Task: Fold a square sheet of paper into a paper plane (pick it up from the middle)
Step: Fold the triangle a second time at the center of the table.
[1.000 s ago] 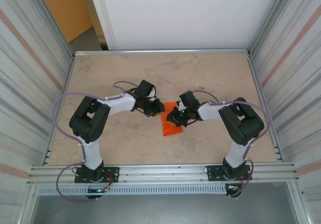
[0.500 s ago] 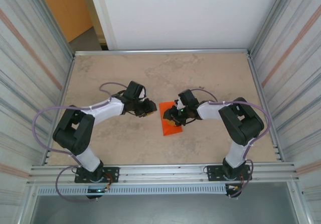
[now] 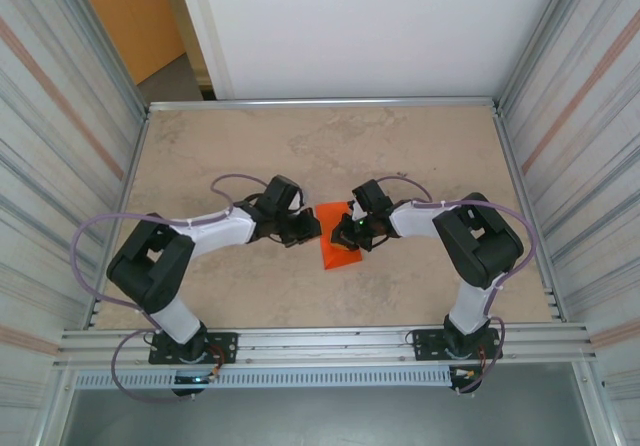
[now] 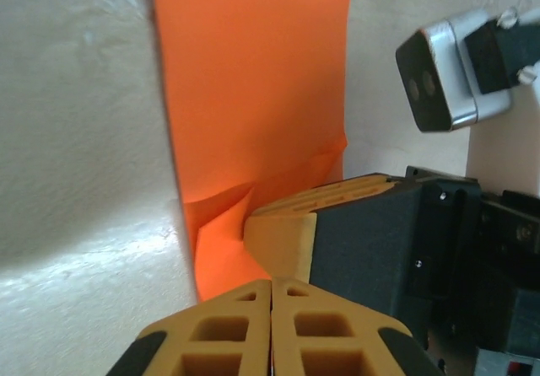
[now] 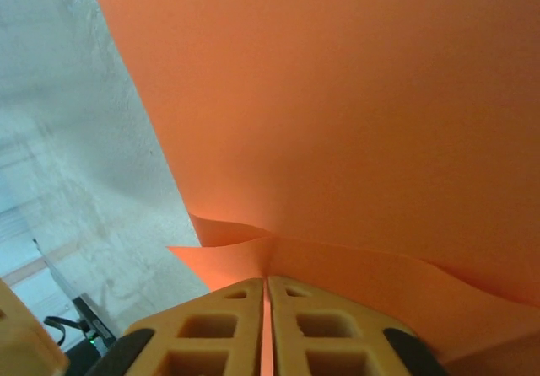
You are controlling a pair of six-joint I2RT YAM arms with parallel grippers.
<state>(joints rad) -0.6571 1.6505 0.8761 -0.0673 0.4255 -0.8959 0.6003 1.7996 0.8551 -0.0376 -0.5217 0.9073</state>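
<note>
Your left gripper (image 3: pixel 308 229) sits low over the table (image 3: pixel 420 156), just left of centre, pointing right. In its wrist view the two fingers are nearly closed. Their tips are at the near end of the paper (image 3: pixel 336 252), but you cannot tell whether any of it is caught between them.

The paper lies mid-table between the two grippers, a narrow bright orange strip with its lower part bare. It is mostly flat, with a raised wrinkle where the fingers meet it.

Your right gripper (image 3: pixel 346 234) comes in from the right and rests on the paper's middle, nearly tip to tip with the left one. Its fingers are nearly closed too. In its wrist view a lifted fold of paper runs into the tips, so it has the paper pinched.
</note>
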